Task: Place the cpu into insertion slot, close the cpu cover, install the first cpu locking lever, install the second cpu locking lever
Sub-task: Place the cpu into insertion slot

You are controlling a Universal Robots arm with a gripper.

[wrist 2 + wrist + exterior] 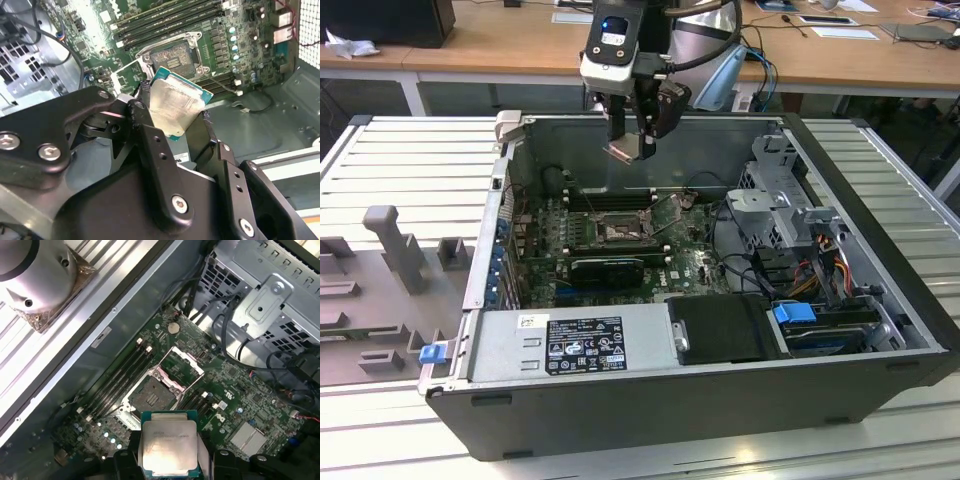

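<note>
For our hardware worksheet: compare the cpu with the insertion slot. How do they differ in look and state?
The cpu has a pale silver top; the insertion slot is dark with a grey metal rim. The cpu is held aloft by the gripper; the insertion slot sits empty on the green board. Both are square.

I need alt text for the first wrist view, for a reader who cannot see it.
The gripper holds the cpu, silver top showing, over the green circuit board inside an open computer case. The insertion slot is empty, with the cpu cover swung open beside it.
</note>
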